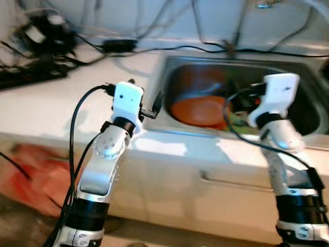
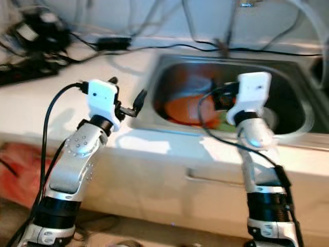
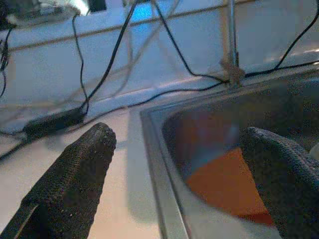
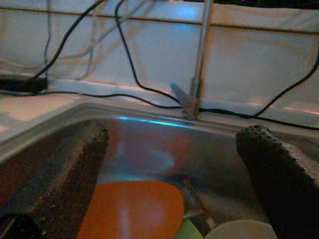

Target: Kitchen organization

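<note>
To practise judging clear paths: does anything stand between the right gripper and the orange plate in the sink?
Nothing visible does. The right gripper hangs open over the sink, and the orange plate lies in the basin just ahead of and below its fingers. Other small items sit beside the plate, not in front of it.

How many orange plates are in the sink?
1: an orange plate lies in the sink basin, ahead of the right gripper. Others may be hidden beneath it.
</note>
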`<state>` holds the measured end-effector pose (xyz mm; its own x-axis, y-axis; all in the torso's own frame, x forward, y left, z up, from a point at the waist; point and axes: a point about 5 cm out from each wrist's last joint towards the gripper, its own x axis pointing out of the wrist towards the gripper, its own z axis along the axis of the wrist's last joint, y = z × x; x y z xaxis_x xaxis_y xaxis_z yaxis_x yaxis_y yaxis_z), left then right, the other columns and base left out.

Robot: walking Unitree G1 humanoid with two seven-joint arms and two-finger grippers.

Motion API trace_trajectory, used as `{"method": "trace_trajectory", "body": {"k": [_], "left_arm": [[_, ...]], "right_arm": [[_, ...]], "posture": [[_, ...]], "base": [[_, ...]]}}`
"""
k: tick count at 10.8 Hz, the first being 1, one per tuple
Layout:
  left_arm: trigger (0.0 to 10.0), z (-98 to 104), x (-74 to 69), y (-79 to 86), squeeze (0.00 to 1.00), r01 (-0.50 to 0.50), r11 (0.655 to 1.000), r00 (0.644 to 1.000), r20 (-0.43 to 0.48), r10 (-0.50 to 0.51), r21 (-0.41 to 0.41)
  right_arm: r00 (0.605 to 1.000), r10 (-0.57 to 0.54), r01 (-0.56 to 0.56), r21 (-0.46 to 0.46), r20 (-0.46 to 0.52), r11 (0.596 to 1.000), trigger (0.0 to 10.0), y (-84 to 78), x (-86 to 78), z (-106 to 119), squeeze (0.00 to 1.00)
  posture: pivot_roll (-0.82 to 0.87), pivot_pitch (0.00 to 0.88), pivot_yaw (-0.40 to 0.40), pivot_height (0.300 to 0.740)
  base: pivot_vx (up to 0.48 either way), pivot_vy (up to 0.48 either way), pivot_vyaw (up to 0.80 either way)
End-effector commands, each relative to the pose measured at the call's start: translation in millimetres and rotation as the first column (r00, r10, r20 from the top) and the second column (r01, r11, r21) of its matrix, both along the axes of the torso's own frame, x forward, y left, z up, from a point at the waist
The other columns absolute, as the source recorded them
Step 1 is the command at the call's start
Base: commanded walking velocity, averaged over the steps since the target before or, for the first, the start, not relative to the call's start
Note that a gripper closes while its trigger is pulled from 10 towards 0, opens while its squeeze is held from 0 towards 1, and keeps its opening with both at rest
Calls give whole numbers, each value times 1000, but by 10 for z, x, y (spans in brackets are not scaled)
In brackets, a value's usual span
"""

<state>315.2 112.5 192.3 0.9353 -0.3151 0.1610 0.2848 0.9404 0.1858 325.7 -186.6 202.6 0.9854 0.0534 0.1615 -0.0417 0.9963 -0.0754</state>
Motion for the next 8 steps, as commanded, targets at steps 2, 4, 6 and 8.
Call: {"method": "trace_trajectory", "body": {"k": [2, 4, 6, 8], "left_arm": [[10000, 48, 3, 22, 0, -2, 1000, 1000, 21, 2, 12], [10000, 43, 5, 29, 0, -6, 1000, 1000, 21, 6, 18], [10000, 38, 5, 28, 0, -5, 1000, 1000, 21, 5, 19], [10000, 10, 1, 8, 0, 3, 1000, 1000, 11, -3, 18]], "right_arm": [[1000, 22, -22, -6, -7, 1000, 10000, 54, -11, -8, 1000], [1000, 31, -31, -10, -8, 999, 10000, 70, 3, -3, 1000], [999, 33, -33, -12, -11, 999, 10000, 76, 8, -11, 1000], [999, 32, -33, -10, -22, 999, 10000, 72, -6, -56, 1000]], "posture": [[193, 0, 41, 740], [199, 0, 36, 740], [198, 0, 36, 740], [196, 0, 39, 740]], "base": [[0, -469, 0], [0, -480, 0], [0, -480, 0], [0, -480, 0]]}}
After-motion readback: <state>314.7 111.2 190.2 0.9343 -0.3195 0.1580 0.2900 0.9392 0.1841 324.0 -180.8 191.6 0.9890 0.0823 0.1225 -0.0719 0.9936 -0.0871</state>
